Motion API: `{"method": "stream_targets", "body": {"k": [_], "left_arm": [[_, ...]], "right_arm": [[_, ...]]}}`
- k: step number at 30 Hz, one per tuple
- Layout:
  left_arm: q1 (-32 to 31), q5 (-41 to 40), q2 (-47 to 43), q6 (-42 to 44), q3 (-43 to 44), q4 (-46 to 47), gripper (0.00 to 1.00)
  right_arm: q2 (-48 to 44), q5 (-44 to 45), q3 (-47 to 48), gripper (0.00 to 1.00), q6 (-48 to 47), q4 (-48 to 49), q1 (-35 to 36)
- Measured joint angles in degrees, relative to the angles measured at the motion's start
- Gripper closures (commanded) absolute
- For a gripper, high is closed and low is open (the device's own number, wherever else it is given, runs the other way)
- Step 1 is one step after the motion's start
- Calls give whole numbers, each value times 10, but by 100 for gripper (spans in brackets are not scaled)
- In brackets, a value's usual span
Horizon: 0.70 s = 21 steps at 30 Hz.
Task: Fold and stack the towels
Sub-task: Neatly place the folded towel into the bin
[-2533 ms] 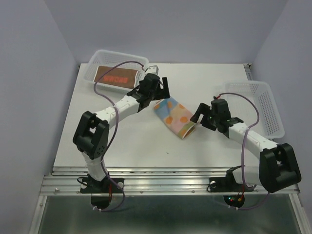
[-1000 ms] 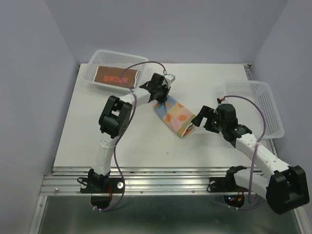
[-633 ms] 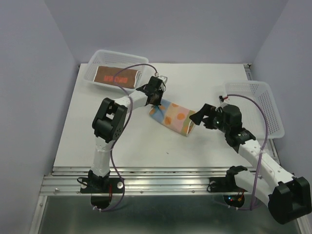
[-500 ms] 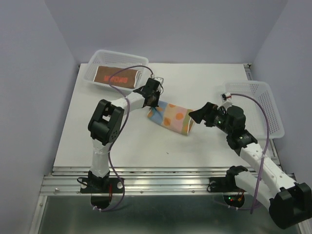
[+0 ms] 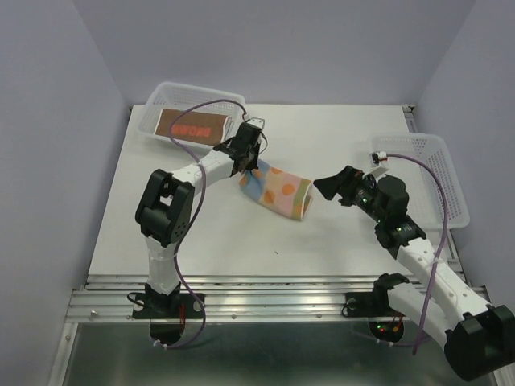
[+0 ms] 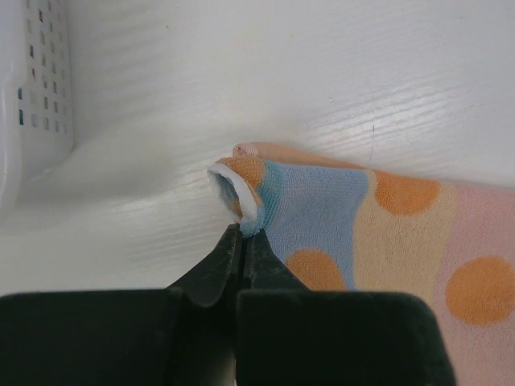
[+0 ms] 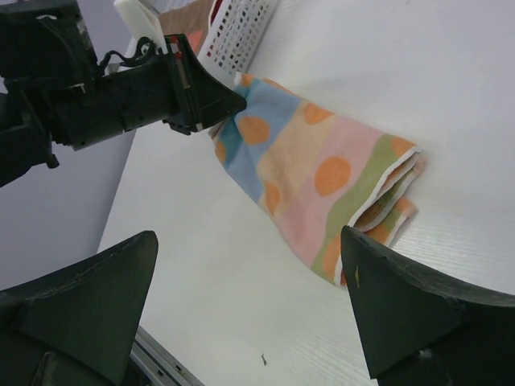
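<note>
White tabletop [image 5: 201,233] carries the folded pastel-striped cloth towel with orange dots [image 5: 278,191], near the white mesh plastic basket [image 5: 149,112]. Left gripper [image 6: 241,237] pinches its basket-side corner, and right gripper [image 5: 326,186] hangs spread off its far end. Soft, light and floppy, it is probably best gripped at corners or hems.

Two white tubular arms, the left arm [image 5: 205,165] and the right arm [image 5: 422,261], are showing bulky matte-black joint housings [image 5: 165,211] between their pale links. A thin purple cable [image 5: 442,217] is looping loosely along each one. The left gripper [image 6: 241,233] and right gripper [image 7: 248,235] are presenting black, wedge-shaped fingers [image 7: 88,297]. Black round bases [image 5: 170,305] are sitting on the ribbed aluminium rail [image 5: 273,291]; just below that rail, tiny red and green lights [image 5: 386,328] seem to be glowing.
</note>
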Motion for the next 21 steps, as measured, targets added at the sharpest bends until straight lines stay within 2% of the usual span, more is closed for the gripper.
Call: {"method": "stream_targets", "body": {"k": [12,13,15,17,18,19,21], "left_arm": [[0,-14,18,61,91,-47,100],[0,-18,29,60,96,-48,75],[1,-26,52,59,105,-60,62],[2,-34,74,54,113,-76,31],[3,-36,83,53,116,-81,8],[5,-38,91,50,117,-89,3],[9,-36,94,53,117,-101,2]], "right_arm": [[40,14,0,0,-5,-17,0],[43,14,0,0,-5,-19,0],[51,17,0,0,-7,-27,0],[56,18,0,0,-9,-33,0],[58,18,0,0,-10,-35,0],[61,18,0,0,-11,-37,0],[63,18,0,0,-14,-37,0]]}}
